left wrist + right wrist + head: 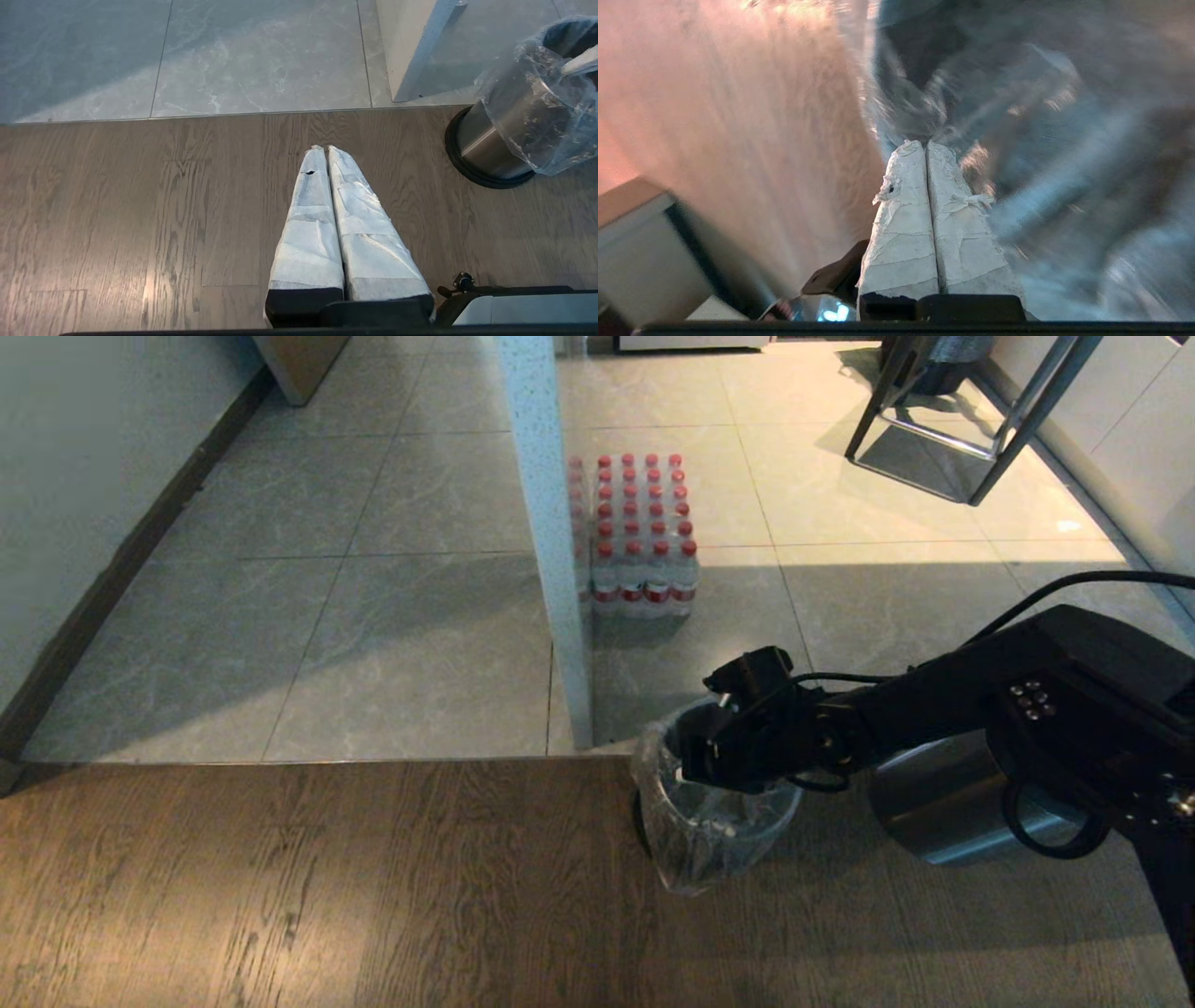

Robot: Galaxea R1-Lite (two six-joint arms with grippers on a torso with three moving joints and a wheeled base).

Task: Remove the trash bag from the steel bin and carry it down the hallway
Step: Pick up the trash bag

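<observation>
1. Left gripper (pixel 326 148), wrapped in pale tape, fingers pressed together, hangs over brown wood-plank floor (pixel 140 210).
2. Right gripper (pixel 925 143) fingers pressed together, seemingly pinching the thin clear crinkly trash bag (pixel 700 831) at the round brushed-steel bin (pixel 486 140).
3. Pale pillar (pixel 551 551) and shrink-wrapped red-capped bottles (pixel 644 537) stand beyond, on grey tiles (pixel 373 616).
</observation>
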